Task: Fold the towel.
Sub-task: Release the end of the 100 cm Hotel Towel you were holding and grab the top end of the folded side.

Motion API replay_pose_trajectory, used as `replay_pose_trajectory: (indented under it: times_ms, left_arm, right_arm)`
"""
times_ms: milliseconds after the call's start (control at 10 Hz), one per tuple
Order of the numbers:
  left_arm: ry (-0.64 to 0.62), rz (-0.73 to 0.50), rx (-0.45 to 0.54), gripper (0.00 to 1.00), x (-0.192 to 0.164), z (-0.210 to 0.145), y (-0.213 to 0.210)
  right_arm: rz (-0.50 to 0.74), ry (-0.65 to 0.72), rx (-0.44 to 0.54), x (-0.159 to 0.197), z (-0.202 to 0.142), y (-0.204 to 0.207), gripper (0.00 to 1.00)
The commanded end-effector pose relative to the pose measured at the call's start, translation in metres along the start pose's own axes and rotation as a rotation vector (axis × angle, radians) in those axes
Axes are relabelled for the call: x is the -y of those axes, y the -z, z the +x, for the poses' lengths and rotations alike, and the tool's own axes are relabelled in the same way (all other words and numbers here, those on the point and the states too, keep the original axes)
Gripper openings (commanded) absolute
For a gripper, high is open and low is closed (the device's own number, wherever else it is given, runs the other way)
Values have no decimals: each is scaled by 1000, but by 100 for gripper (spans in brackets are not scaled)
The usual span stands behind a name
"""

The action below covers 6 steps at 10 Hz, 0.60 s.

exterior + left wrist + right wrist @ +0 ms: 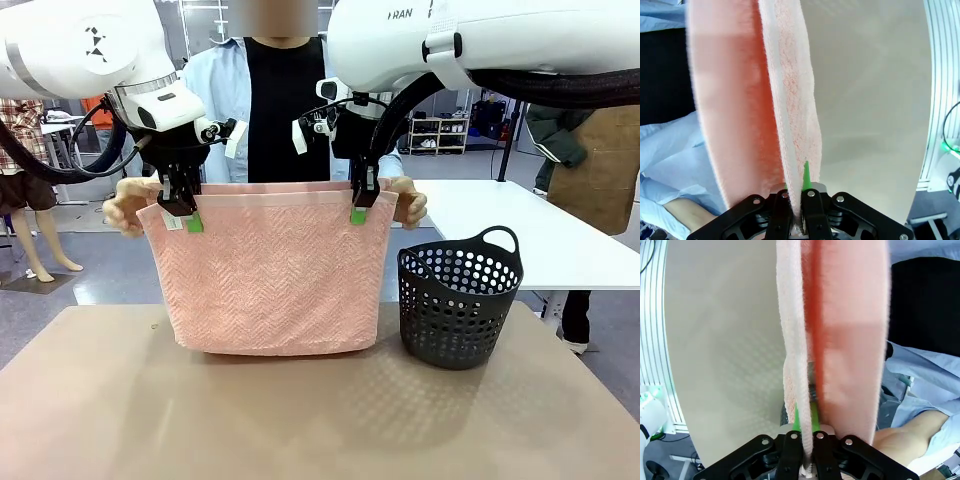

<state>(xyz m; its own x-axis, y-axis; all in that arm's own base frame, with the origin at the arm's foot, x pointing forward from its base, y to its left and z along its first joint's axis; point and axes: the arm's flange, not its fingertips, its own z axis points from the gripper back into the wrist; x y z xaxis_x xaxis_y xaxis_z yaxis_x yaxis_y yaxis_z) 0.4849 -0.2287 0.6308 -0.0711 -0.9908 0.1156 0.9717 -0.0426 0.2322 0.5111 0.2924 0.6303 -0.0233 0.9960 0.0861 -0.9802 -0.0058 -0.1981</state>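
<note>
Towel (265, 280) of pale salmon-pink terry cloth with a herringbone weave hangs upright over the middle of the tan table (300, 420), spread wide and facing us. We see it doubled into two layers, with a second top edge showing just behind the near one.

The left gripper (187, 214), black with green pads, comes down from above. Its fingers are pinched tight on the near layer's top edge, close to that layer's corner on the robot's left. The right gripper (360, 207) grips the same edge near the opposite corner, its jaws pressed together on the cloth. In each wrist view we look down the closed fingers. The pale hem runs straight up from between them, a green pad (805, 176) lies against it, and the farther layer is a blurred pink sheet beside it.

A person (278, 110) in a pale blue shirt over a black top stands at the far side, behind the towel. We see one hand (128, 205) holding the upper corner just outside the left gripper and the other hand (408, 200) holding the corner just outside the right gripper.

The towel's lower edge seems to touch the tabletop, though we cannot be sure from this angle. A dark grey perforated plastic basket (460, 300) with loop handles stands on the table just beside the towel, on the robot's right.
</note>
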Motion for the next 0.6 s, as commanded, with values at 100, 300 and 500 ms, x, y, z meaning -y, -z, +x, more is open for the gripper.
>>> replay_pose_trajectory:
  times_ms: [100, 300, 500]
  left_arm:
    - [-1, 1, -1, 0, 0, -1, 0]
    - [-1, 1, -1, 0, 0, -1, 0]
    - [-1, 1, -1, 0, 0, -1, 0]
  right_arm:
    - [-6, 2, -7, 1, -1, 0, 0]
    - [-6, 2, -7, 1, -1, 0, 0]
    - [-6, 2, -7, 1, -1, 0, 0]
